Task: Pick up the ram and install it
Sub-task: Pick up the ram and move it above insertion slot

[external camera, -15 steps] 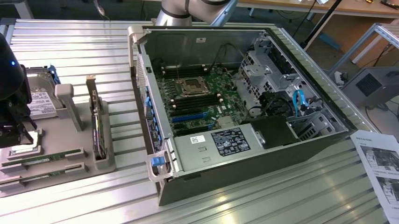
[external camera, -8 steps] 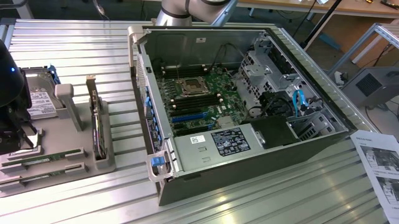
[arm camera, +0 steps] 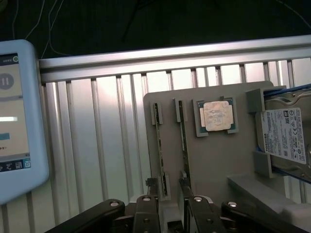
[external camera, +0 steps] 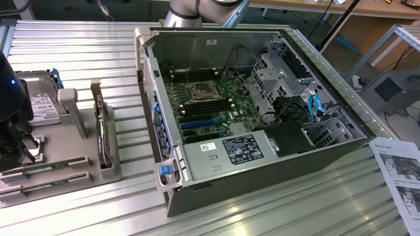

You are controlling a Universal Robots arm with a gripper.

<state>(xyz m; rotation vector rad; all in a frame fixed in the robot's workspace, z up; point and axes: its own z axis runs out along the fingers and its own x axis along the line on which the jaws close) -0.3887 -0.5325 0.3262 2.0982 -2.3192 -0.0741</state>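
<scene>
Two thin green ram sticks [external camera: 49, 166] stand on edge in slots of a grey holder [external camera: 72, 147] at the exterior view's left. In the wrist view they run side by side, one ram stick [arm camera: 159, 145] beside the other [arm camera: 183, 141]. My gripper [arm camera: 167, 184] hangs over their near ends, open. One fingertip [arm camera: 149, 187] sits outside the first stick and the other fingertip [arm camera: 184, 183] is over the second. I cannot tell whether a finger touches either stick. From the exterior view the dark gripper [external camera: 23, 155] is at the holder's left edge.
An open computer case [external camera: 328, 147] with its motherboard [external camera: 210, 103] lies to the exterior view's right of the holder. The holder also carries a square silver processor [arm camera: 216, 116] and a hard drive [arm camera: 284, 136]. A white screen device [arm camera: 19, 121] and a paper sheet [external camera: 400, 172] lie nearby.
</scene>
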